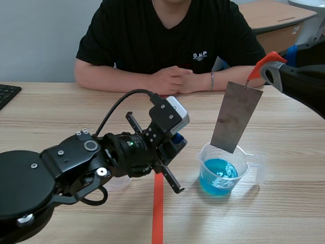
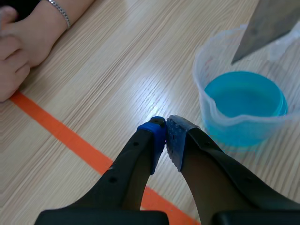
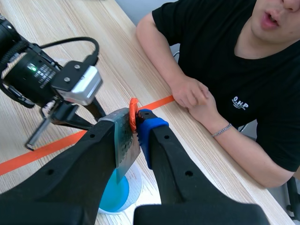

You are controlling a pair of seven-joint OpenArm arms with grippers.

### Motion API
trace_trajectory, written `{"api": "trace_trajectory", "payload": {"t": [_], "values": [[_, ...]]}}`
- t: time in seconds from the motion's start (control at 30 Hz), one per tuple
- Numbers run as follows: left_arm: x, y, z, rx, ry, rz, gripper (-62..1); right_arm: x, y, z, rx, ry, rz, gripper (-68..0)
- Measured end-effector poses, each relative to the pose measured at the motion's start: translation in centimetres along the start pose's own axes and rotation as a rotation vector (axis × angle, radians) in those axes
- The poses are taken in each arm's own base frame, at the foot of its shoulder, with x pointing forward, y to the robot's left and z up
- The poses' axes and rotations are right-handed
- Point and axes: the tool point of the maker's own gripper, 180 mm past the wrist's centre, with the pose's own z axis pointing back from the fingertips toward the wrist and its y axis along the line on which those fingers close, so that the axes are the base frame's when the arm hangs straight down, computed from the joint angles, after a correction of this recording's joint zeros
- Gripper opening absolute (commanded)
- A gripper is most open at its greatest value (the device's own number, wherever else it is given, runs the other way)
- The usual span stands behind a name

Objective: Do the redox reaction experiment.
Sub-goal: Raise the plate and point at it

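A clear plastic beaker (image 1: 205,155) with blue liquid (image 1: 219,175) stands on the table right of centre. A dull grey metal plate (image 1: 236,117) hangs tilted over it, its lower edge about level with the rim and clear of the liquid. The plate dangles from an orange clip (image 1: 263,62); my right gripper (image 1: 267,67) is shut on that clip. The right wrist view shows the clip (image 3: 133,112) and plate (image 3: 125,145) between the fingers of the right gripper (image 3: 137,121), above the beaker (image 3: 119,194). My left gripper (image 2: 165,127) is shut on nothing, low beside the beaker (image 2: 211,108).
A person sits across the table with clasped hands (image 1: 172,81) resting on the far side. An orange tape line (image 1: 158,208) runs toward me under the left arm. A black keyboard corner (image 1: 7,94) lies at the far left.
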Motion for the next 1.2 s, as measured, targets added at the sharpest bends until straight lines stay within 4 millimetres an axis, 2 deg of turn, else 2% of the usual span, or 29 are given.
{"api": "trace_trajectory", "payload": {"t": [0.27, 0.6, 0.83, 0.97, 1.1, 1.2], "values": [[0.1, 0.9, 3.0, 0.043, -0.012, -0.042, -56.3, 0.0, 0.0, 0.0, 0.0, 0.0, 0.0, -66.0], [-0.3, 2.1, 10.4, 0.093, 0.003, -0.097, -56.3, 0.1, 0.0, 0.0, 0.0, -0.004, 0.0, -66.0], [-5.2, 4.1, 15.9, 0.193, 0.155, -0.111, -56.2, 0.1, 0.0, 0.0, 0.0, -0.004, 0.0, -66.0], [-7.9, 4.4, 19.2, 0.255, 0.235, -0.096, -56.2, 0.1, 0.0, 0.0, 0.0, -0.004, 0.0, -66.0], [-10.4, 3.9, 22.6, 0.308, 0.313, -0.068, -56.2, 0.1, 0.0, 0.0, 0.0, -0.004, 0.0, -66.0], [-12.1, 2.1, 25.0, 0.292, 0.375, -0.033, -56.2, 0.1, 0.0, 0.0, 0.0, -0.004, 0.0, -66.0]]}}
